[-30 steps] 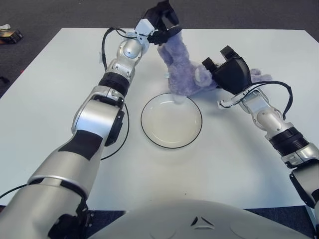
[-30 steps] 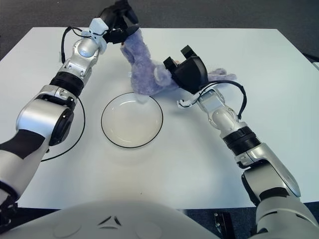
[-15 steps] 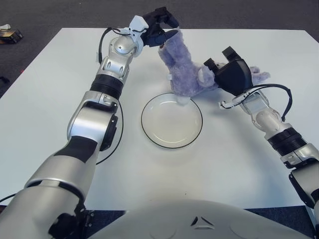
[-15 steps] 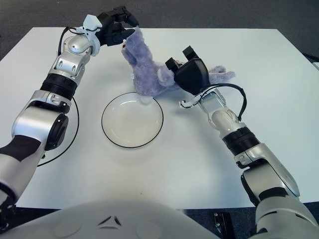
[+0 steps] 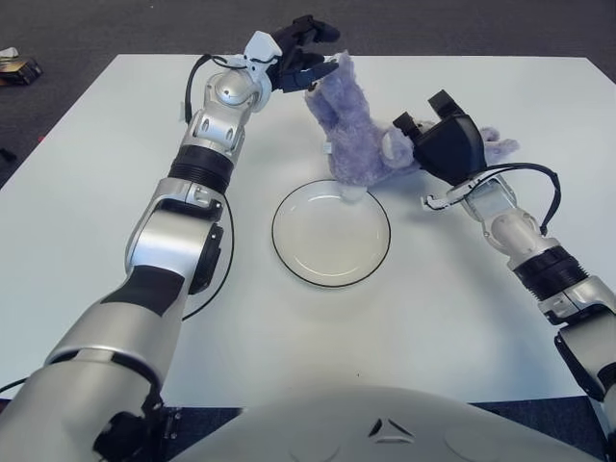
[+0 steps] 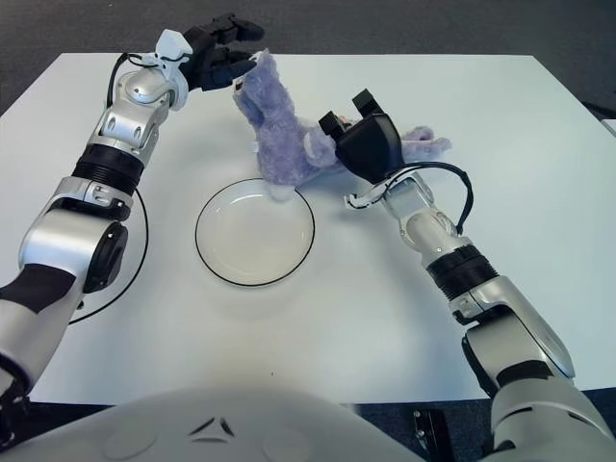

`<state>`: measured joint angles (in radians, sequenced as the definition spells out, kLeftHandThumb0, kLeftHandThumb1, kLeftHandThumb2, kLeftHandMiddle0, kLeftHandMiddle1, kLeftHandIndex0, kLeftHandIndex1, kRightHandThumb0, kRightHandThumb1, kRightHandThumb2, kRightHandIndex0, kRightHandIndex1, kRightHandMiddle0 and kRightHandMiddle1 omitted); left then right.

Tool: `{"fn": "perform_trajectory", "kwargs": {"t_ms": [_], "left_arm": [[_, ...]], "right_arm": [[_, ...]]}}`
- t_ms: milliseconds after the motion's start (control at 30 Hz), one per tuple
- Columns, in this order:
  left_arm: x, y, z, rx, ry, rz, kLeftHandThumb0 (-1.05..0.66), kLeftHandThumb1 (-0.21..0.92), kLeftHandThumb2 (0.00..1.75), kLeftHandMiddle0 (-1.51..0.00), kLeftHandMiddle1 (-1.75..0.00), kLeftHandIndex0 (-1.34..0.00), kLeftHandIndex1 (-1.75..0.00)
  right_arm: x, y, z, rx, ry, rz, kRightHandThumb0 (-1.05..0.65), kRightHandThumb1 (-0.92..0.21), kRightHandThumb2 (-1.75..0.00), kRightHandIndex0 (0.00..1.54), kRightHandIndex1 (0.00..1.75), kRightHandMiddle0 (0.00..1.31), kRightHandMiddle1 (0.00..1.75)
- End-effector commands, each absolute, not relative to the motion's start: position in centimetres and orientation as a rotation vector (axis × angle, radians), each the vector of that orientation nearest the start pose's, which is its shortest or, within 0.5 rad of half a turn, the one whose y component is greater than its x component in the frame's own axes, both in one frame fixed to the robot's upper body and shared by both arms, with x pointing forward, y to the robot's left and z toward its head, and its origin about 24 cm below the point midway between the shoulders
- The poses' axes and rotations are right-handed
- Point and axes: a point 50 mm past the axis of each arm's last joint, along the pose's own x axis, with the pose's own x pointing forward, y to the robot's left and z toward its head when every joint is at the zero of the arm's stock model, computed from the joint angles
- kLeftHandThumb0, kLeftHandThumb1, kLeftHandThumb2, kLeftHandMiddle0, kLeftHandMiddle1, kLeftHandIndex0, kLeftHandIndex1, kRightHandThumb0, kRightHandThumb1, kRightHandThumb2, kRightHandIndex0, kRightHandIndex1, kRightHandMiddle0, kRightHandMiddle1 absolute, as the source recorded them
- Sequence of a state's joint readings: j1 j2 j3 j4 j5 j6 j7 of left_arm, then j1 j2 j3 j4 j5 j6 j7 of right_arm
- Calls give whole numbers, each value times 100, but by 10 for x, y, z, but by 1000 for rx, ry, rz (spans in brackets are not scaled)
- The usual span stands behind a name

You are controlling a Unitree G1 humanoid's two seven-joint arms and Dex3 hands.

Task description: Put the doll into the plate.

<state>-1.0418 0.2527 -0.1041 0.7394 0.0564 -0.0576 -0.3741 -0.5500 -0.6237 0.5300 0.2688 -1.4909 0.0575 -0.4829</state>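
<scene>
A purple plush doll (image 5: 348, 123) stands tilted on the white table, its lower end touching the far rim of the round black-rimmed plate (image 5: 289, 262). My right hand (image 5: 416, 137) is shut on the doll's right side, and part of the plush (image 5: 500, 146) sticks out behind the hand. My left hand (image 5: 306, 53) is at the doll's top end with its fingers (image 6: 231, 31) spread and just off the plush.
A black cable loop (image 5: 227, 265) lies on the table to the left of the plate, beside my left arm. The table's far edge (image 5: 404, 56) runs just behind the doll. Small objects (image 5: 17, 65) lie on the dark floor at far left.
My left hand has let go of the doll's top and spread its fingers, drawing slightly left. The doll stays in my right hand, barely moved.
</scene>
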Motion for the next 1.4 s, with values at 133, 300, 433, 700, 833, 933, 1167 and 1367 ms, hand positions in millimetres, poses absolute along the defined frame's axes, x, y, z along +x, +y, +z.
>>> {"fn": "perform_trajectory", "kwargs": {"t_ms": [133,300,433,700,833,933,1167,1367], "left_arm": [[398,128,206,444,-260,-487,-71,92,18,-31,-1,-17,-43],[397,128,206,443,-260,-488,-71,92,18,-31,-1,-18,-42],[393,132,201,418,-238,-507,-72,92,19,-32,0,-19,-40],[386,134,200,400,-214,-525,-73,92,19,-32,0,-20,-37],[386,134,200,399,-211,-525,-73,92,19,-31,0,-21,-36],[382,134,195,376,-117,-581,-74,92,20,-30,0,-21,-32],[381,133,194,364,-53,-590,-78,92,14,-25,0,-21,-21],[387,126,183,283,36,-622,-80,92,10,-23,0,-20,-17]], "right_arm": [[334,-152,141,-2089,-890,-165,-39,-62,-75,61,175,55,152],[335,-152,141,-2088,-890,-166,-39,-62,-75,61,175,55,152],[340,-153,146,-2081,-843,-205,-39,-62,-75,62,175,55,152],[342,-153,146,-2084,-826,-221,-39,-62,-75,63,175,55,152],[342,-153,146,-2084,-826,-222,-39,-62,-75,63,175,55,152],[343,-153,146,-2092,-812,-240,-39,-62,-75,63,175,55,152],[343,-152,146,-2092,-803,-245,-39,-62,-75,64,175,56,152],[343,-152,145,-2094,-805,-245,-39,-61,-76,64,175,55,152]]}}
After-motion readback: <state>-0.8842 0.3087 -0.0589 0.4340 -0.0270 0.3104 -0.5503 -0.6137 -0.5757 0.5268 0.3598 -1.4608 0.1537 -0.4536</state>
